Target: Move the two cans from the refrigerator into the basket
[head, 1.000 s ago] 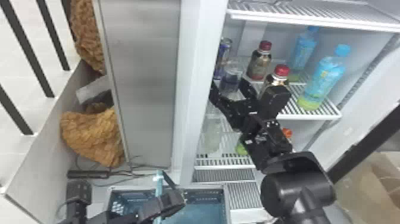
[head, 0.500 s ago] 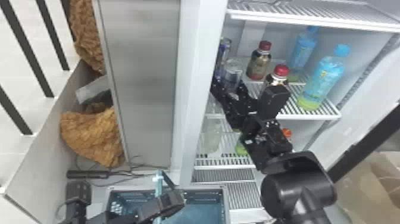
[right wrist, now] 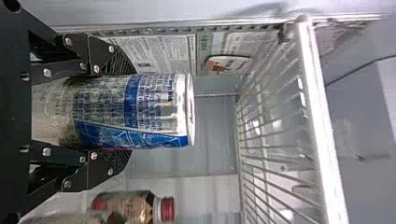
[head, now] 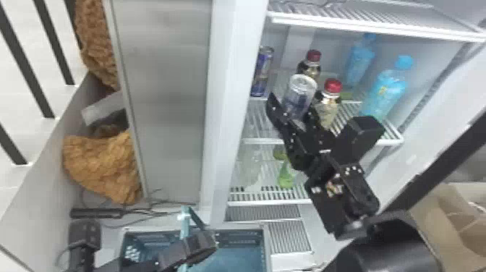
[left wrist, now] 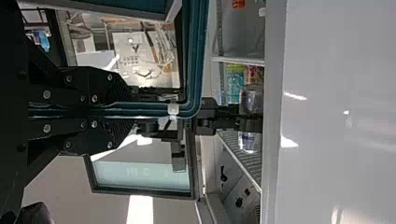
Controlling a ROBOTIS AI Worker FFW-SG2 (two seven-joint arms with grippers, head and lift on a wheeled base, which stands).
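"right claw point(head: 291, 114) — what's in it?"
"a can point(head: 299, 94), snug between its fingers, inside the refrigerator point(head: 231, 108); the other can point(head: 263, 72) stands on a shelf point(head: 258, 124)."
"left claw point(head: 199, 246)?"
"narrow — pinched on the basket's point(head: 267, 246) handle point(head: 185, 225)."

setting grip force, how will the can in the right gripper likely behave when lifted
The can is probably stiff: its metal wall looks undented. Its smooth, shiny side might slip in a loose grip. Being round, it could roll if dropped.
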